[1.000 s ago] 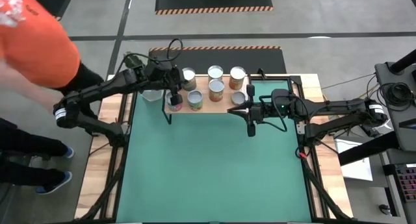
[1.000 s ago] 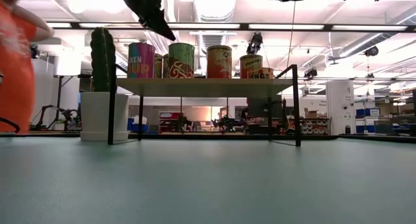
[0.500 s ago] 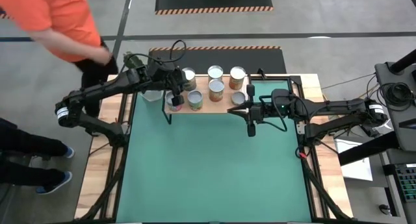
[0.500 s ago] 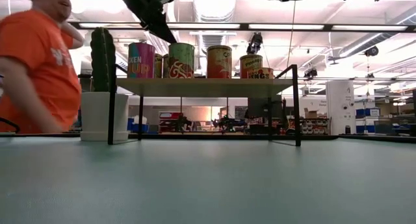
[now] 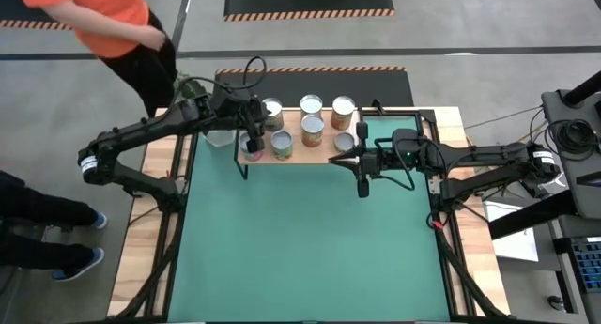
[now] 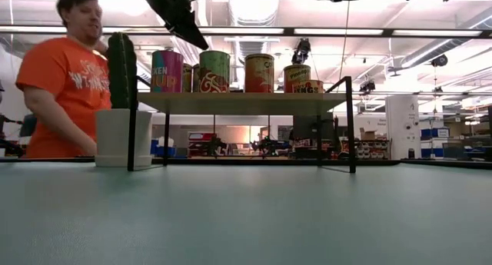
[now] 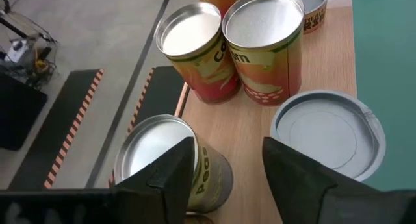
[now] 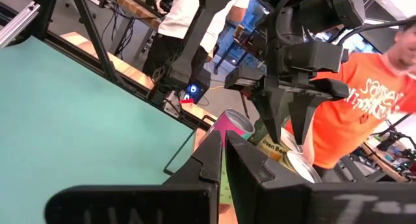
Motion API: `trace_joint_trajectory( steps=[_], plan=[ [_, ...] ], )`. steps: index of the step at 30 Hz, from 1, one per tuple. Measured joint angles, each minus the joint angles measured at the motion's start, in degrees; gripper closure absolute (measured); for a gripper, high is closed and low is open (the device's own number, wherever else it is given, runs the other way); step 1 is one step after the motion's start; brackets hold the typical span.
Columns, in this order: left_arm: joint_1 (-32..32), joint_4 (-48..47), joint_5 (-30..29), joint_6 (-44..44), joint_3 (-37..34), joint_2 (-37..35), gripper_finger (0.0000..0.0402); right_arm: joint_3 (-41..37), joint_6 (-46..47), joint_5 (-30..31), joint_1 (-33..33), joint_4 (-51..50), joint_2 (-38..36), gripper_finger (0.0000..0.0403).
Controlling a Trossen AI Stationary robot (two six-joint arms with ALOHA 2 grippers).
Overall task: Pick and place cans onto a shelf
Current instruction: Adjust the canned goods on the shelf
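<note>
Hovering open, left end effector crowds shelf left edge

A person in an orange shirt stands behind a cactus in a white pot.

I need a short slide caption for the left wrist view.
Left pincer, open, above cans standing on the wooden shelf.
</note>
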Motion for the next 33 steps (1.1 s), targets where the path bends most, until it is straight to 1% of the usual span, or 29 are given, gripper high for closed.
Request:
trace_joint_trajectory(
  steps=[4, 15, 18, 26, 28, 33],
  plan=[
    [0.0, 0.5, 0.0, 1.7, 0.0, 0.2, 0.0235, 0.0, 0.0, 0.0, 0.0, 0.0, 0.0, 0.0394],
    [0.2, 2.0, -0.8, 3.4, 0.0, 2.1, 0.0249, 0.0, 0.0, 0.0, 0.0, 0.0, 0.0, 0.0394],
    [0.2, 2.1, -1.7, 3.4, 0.0, 1.7, 0.0251, 0.0, 0.0, 0.0, 0.0, 0.0, 0.0, 0.0394],
    [0.2, 3.2, -1.6, 3.3, 0.1, -1.6, 0.0259, 0.0, -0.1, 0.0, 0.0, 0.0, 0.0, 0.0394],
    [0.2, 3.1, -0.1, 2.8, 0.1, -2.3, 0.0262, 0.0, -0.1, 0.0, 0.0, 0.0, 0.0, 0.0394],
    [-0.1, 2.0, 7.3, 0.9, 0.1, -3.1, 0.0268, 0.0, -0.1, 0.0, 0.0, 0.0, 0.0, 0.0394]
  ],
)
